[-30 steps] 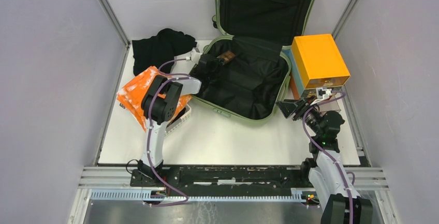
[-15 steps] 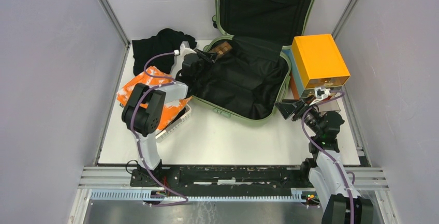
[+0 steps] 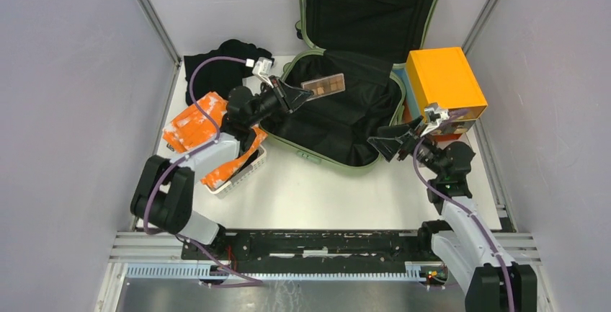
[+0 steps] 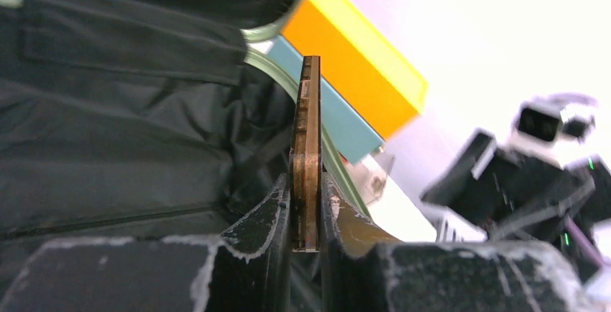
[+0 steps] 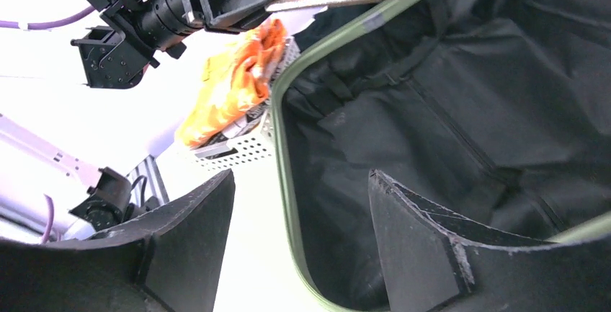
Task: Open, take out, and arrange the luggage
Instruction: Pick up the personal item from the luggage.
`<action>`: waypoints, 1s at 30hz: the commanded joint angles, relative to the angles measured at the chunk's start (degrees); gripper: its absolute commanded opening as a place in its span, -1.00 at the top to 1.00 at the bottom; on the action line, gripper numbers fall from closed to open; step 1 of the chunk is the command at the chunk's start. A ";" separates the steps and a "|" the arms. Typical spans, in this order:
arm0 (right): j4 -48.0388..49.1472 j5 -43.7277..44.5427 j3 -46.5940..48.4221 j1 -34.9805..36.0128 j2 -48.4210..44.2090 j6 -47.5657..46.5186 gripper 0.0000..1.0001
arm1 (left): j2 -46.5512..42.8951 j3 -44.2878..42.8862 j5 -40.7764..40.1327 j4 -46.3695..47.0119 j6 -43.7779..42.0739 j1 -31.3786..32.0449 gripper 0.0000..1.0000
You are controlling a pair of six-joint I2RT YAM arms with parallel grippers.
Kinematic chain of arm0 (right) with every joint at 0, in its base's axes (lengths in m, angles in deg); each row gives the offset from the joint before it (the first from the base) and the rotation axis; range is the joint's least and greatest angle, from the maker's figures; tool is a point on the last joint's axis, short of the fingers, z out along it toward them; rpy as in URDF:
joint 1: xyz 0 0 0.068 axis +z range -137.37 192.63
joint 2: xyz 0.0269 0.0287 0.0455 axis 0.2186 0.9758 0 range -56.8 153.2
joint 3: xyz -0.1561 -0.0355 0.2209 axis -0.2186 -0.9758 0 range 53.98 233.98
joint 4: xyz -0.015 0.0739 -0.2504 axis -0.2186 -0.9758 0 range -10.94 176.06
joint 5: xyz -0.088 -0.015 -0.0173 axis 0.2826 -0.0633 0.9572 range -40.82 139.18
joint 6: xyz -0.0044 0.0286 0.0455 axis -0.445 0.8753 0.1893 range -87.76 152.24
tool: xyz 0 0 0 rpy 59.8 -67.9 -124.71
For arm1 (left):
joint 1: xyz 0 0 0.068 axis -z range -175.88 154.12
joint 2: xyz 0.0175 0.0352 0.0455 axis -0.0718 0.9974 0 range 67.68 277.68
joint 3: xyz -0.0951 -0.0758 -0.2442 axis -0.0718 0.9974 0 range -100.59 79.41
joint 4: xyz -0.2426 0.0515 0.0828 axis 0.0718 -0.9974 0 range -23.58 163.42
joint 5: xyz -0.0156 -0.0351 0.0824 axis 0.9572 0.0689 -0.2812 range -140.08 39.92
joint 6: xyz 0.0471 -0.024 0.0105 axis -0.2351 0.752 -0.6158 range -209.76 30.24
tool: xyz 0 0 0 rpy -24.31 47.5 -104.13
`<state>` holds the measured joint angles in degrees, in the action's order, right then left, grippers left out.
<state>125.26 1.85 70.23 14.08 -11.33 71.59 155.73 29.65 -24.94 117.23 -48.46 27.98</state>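
Note:
The luggage is a sage-green suitcase lying open, its lid propped against the back wall and black lining showing. My left gripper hovers over its left part, shut on a thin clear case of brown squares. In the left wrist view the case stands edge-on, clamped between my fingers. My right gripper is open at the suitcase's front right corner. The green rim runs between its spread fingers, which hold nothing.
An orange and light-blue box stands right of the suitcase, just behind my right gripper. A white perforated basket with an orange packet sits at the left, under my left arm. Black cloth lies at the back left.
The left arm has drawn its elbow down and left and lifted the case clear of the lining. The right gripper has shifted left to the suitcase rim and opened a little wider.

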 commanded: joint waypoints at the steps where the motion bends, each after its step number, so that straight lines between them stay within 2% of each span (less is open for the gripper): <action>1: 1.66 -1.45 6.55 3.40 1.44 -3.90 -0.53 | -8.69 2.45 16.84 -2.84 -14.55 -0.12 0.96; 4: 1.81 -2.14 9.08 5.06 3.21 -3.96 -0.61 | -14.15 3.73 19.65 -10.73 -20.16 -0.06 0.96; 8: 1.84 -2.65 11.85 7.31 5.28 -4.39 -0.76 | -19.68 4.39 22.97 -16.28 -22.04 -0.13 0.96; 13: 0.61 -4.00 15.51 10.51 8.59 -5.87 -0.83 | -23.17 1.69 28.62 -27.91 -26.11 -0.06 0.96; 20: 1.30 -4.26 17.91 17.80 12.76 -6.80 -0.81 | -23.71 -0.35 35.07 -34.38 -28.42 -0.08 0.96; 25: -5.83 -3.39 19.99 21.87 14.42 -12.94 -0.75 | -23.18 -2.32 37.97 -38.48 -31.03 -0.13 0.96; 30: -7.92 -3.95 20.64 23.82 14.82 -15.28 -0.63 | -22.00 -4.76 40.73 -43.08 -33.77 -0.08 0.96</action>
<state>118.20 -0.84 88.13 36.73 3.38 60.36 133.39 28.95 10.73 77.43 -77.26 27.98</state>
